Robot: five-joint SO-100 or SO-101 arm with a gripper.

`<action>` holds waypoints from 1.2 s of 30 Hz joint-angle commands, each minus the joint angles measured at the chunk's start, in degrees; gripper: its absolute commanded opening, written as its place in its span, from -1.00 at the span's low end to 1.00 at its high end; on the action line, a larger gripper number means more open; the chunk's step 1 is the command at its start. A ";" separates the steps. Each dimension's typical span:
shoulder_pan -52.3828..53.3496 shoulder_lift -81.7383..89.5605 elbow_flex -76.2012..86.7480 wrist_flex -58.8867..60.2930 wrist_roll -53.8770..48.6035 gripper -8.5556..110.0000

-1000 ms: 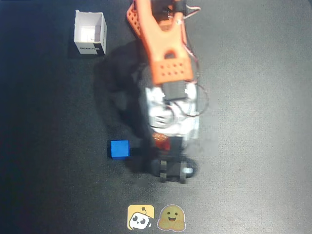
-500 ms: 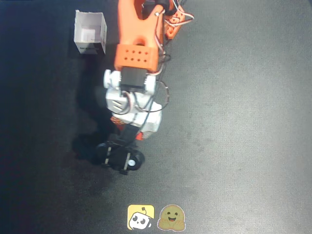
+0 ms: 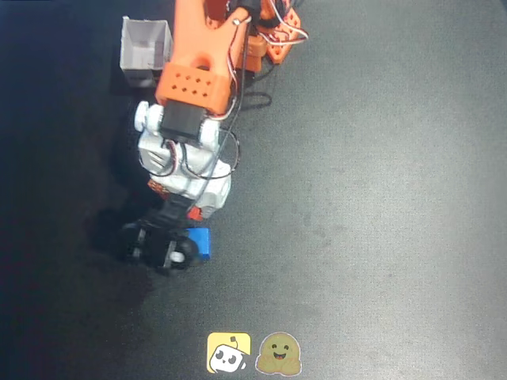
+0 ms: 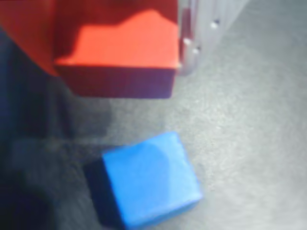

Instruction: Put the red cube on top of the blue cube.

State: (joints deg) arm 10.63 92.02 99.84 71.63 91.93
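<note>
In the wrist view the red cube (image 4: 120,45) is clamped in my gripper (image 4: 112,52), with a pale finger (image 4: 192,48) pressed against its right side. It hangs above the table. The blue cube (image 4: 146,184) lies on the dark table below it, a little to the right and apart from it. In the overhead view the black gripper (image 3: 161,245) sits just left of the blue cube (image 3: 203,241), which the gripper partly covers. The red cube is partly hidden under the gripper there.
A white open-topped box (image 3: 145,43) stands at the back left beside the orange arm (image 3: 198,71). Two small stickers (image 3: 230,352) lie near the front edge of the dark table (image 3: 380,198).
</note>
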 commanded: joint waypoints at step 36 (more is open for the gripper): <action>0.62 -0.88 -2.02 -11.95 0.26 -0.85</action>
State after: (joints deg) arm 11.34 91.14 99.84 61.35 92.55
